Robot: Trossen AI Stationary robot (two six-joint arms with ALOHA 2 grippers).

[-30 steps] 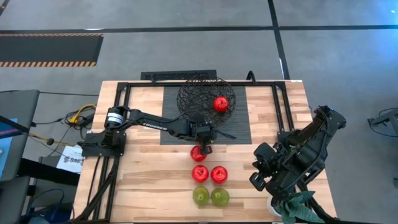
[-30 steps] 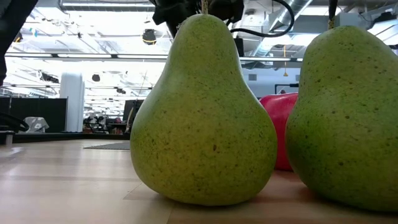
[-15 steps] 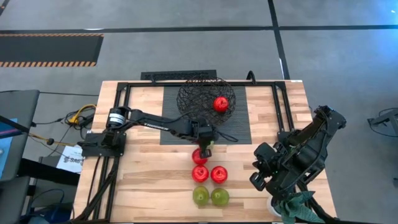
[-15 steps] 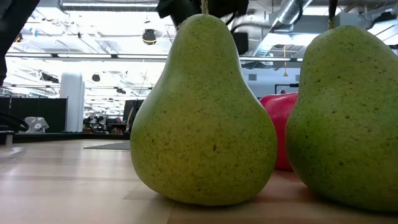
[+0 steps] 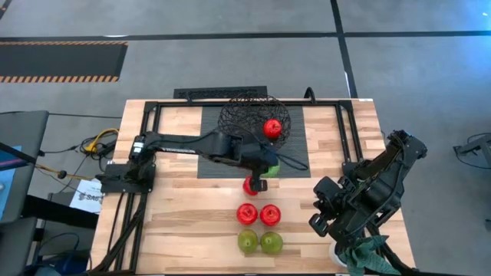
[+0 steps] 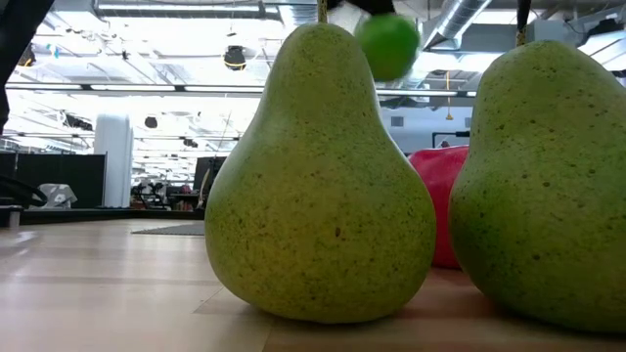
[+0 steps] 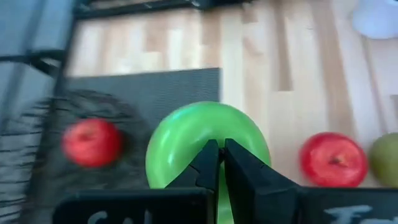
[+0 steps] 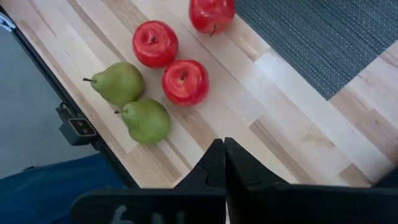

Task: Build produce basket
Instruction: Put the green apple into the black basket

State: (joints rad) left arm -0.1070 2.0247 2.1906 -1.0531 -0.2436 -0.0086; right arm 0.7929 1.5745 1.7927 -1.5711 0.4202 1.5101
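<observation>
Where the wooden table (image 5: pixel 184 222) shows its pale planks, a flat dark ribbed mat (image 5: pixel 215 149) lies at the far middle, and on it stands the basket (image 5: pixel 245 119), a round bowl of thin black crisscrossed wire that holds one shiny red apple (image 5: pixel 271 128). The left gripper (image 5: pixel 265 170) hangs over the mat's near edge, just beside the basket, its fingers pinched together on the top of a smooth bright green apple (image 7: pixel 205 146), which is lifted off the table. Below it a red apple (image 5: pixel 251 186) sits at the mat's edge, partly hidden by the gripper. Nearer the front edge, two more red apples (image 5: pixel 258 214) lie side by side, and two duller speckled pears (image 5: pixel 258 242) just in front of them. Bare wood lies open to either side of the fruit. The right gripper (image 8: pixel 222 163) waits over the table's right front corner, fingers pressed together and holding nothing. From table height the two pears fill almost everything; only a slice of one red apple and the green apple above show between them.
</observation>
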